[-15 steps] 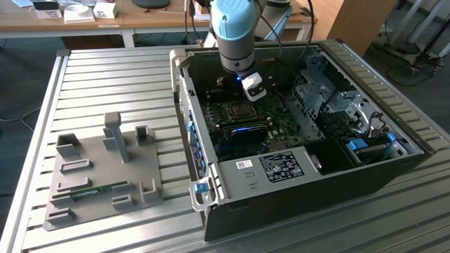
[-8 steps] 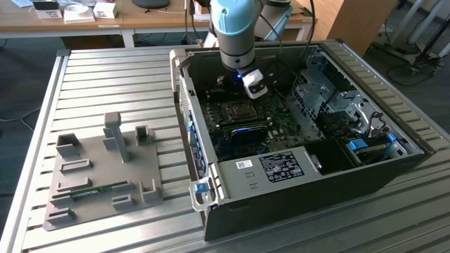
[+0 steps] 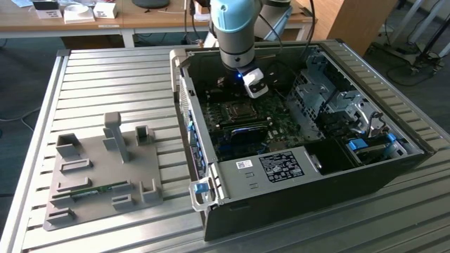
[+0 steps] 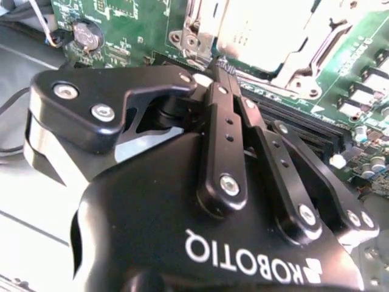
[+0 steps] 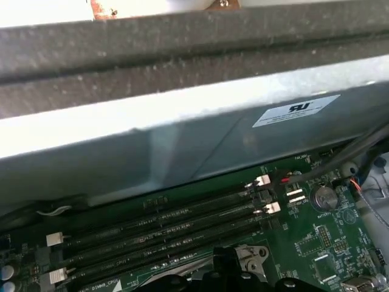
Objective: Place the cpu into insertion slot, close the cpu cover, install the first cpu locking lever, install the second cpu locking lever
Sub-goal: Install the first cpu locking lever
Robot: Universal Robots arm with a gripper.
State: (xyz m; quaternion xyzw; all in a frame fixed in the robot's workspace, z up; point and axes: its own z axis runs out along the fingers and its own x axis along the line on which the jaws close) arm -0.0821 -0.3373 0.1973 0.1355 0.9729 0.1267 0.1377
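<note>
My gripper (image 3: 250,96) hangs inside the open computer case, just above the motherboard (image 3: 281,124). In the second wrist view its black fingers meet at their tips (image 4: 219,66), shut, at the edge of the insertion slot (image 4: 200,36) on the side of the memory slots (image 4: 304,128). The cpu (image 4: 255,27) lies flat in the slot, its bright silvery top showing through the window of the cpu cover (image 4: 298,67), which lies down over it. From the exterior view the slot (image 3: 235,109) sits just below the gripper. Whether the fingertips pinch a lever, I cannot tell.
The black case (image 3: 295,184) has tall walls around the board, with a drive cage (image 3: 330,100) on the exterior view's right. A coin battery (image 5: 323,196) and cables (image 5: 358,152) lie near the memory slots (image 5: 164,228). A grey fixture plate (image 3: 98,174) stands on the slatted table.
</note>
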